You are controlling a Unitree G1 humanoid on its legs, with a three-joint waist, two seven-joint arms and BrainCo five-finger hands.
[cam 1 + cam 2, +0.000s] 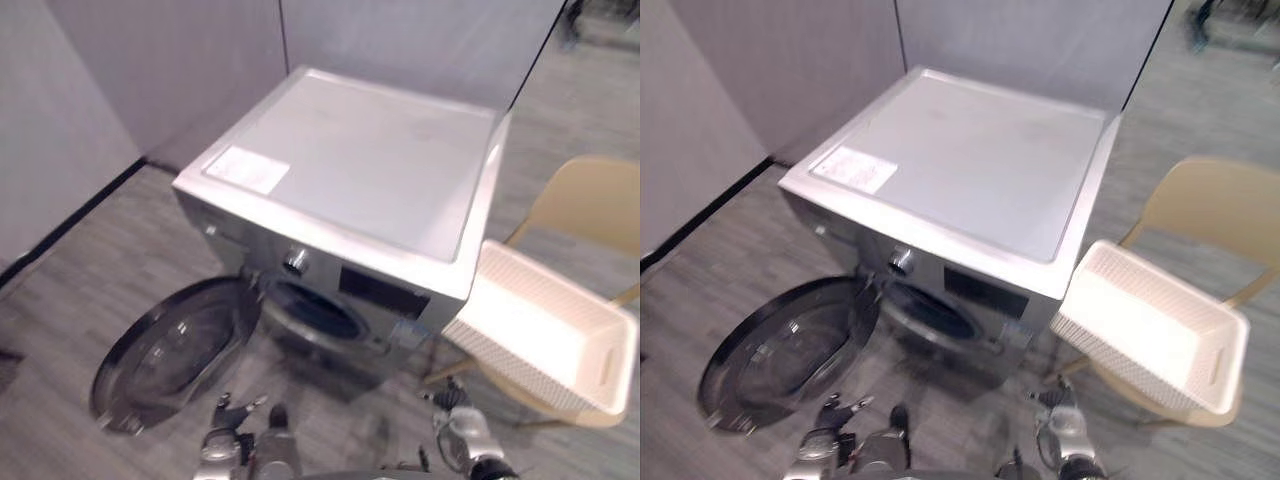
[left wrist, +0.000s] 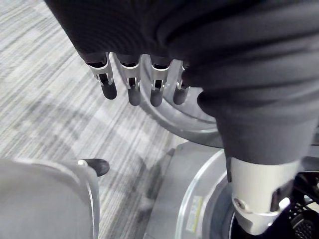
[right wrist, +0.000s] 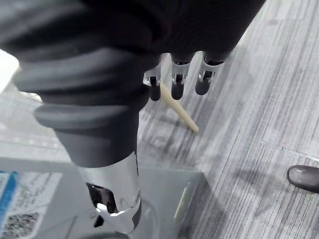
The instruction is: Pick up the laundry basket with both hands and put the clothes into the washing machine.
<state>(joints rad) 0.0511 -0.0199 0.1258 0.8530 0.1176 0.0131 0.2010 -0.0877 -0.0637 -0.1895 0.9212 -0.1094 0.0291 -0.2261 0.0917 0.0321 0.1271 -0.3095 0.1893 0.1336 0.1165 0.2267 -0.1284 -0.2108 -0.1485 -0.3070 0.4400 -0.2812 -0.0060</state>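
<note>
A silver front-loading washing machine [image 1: 350, 170] stands in the middle, its round door [image 1: 175, 350] swung open to the left and the dark drum opening [image 1: 315, 310] facing me. To its right, a white woven laundry basket [image 1: 540, 330] rests tilted on a beige chair [image 1: 590, 200]; its inside looks plain white. My left hand [image 1: 225, 445] hangs low in front of the open door, its fingers [image 2: 129, 84] straight and holding nothing. Below the basket's near corner is my right hand [image 1: 462, 430], whose fingers [image 3: 179, 79] are also relaxed and hold nothing.
Grey partition walls stand behind and to the left of the machine. A beige chair leg [image 3: 179, 112] slants down to the grey plank floor [image 1: 60, 300] near my right hand. The open door takes up floor space at front left.
</note>
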